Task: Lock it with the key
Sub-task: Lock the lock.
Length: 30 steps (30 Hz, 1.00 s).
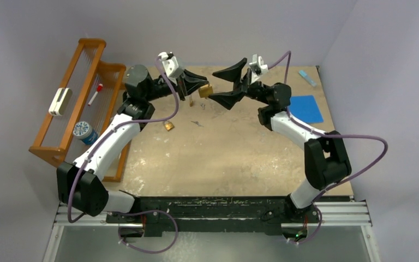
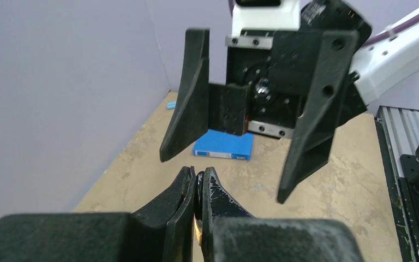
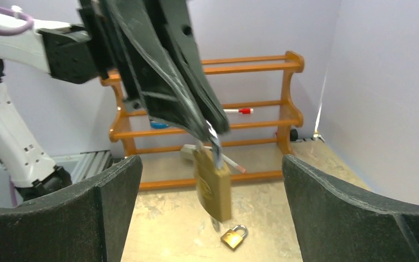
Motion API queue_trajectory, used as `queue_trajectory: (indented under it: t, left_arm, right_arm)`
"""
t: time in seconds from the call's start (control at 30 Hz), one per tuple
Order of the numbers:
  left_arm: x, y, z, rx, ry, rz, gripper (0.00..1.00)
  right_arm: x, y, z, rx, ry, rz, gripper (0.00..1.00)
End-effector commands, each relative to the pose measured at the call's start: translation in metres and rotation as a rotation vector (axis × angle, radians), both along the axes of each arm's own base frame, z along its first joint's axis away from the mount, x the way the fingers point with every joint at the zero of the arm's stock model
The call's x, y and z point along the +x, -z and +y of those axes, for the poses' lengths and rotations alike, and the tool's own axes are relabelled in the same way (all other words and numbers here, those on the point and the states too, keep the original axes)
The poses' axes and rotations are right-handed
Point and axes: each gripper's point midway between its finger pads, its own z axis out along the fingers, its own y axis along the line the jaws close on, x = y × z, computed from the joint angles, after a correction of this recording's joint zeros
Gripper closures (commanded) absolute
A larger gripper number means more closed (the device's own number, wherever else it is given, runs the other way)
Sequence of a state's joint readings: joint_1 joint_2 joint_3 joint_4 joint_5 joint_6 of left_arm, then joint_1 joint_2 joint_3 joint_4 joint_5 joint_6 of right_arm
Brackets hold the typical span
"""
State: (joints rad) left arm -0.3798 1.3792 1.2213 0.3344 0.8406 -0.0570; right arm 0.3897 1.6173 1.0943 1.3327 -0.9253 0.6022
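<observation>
The left gripper sits just above the centre of the top view, clenched on the silver shackle of a brass padlock. The padlock hangs tilted in the air, clear of the table. A thin metal bit pokes from its underside in the right wrist view; I cannot tell whether that is the key.

The right gripper faces it from the right, released. Its fingers are spread wide, and the padlock lies between them without touching either.

On the table below and left of the pair lies a small padlock. Just right of it is a small silver metal piece, too small to name.

A wooden rack lines the table's left edge in the top view, and a blue pad lies near the right edge. The far wall rises close behind both grippers. The widest bare tabletop is in the lower middle of the top view, toward the arm bases.
</observation>
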Motion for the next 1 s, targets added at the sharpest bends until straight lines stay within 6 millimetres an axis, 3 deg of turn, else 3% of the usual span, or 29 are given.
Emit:
queue_trajectory:
  t: [0.0,0.1,0.47,0.7,0.97]
  left_arm:
    - [-0.019,-0.057,0.009,-0.081,-0.004,-0.167,1.0]
    - [-0.022,-0.062,0.01,-0.087,-0.004,-0.182,1.0]
    - [-0.027,-0.073,0.015,-0.108,-0.021,-0.219,1.0]
    - [-0.022,-0.076,0.015,-0.117,-0.03,-0.231,1.0]
    - [-0.013,-0.076,0.015,-0.133,-0.048,-0.223,1.0]
  right_arm:
    - [0.003,-0.018,-0.015,0.12,0.054,-0.086,0.02]
    - [0.005,-0.015,-0.019,0.156,0.046,-0.07,0.03]
    - [0.022,0.001,-0.005,0.207,-0.075,0.022,0.12]
    - [0.017,0.005,0.0,0.179,-0.109,0.02,0.19]
    - [0.004,0.007,0.015,0.133,-0.189,0.003,0.35]
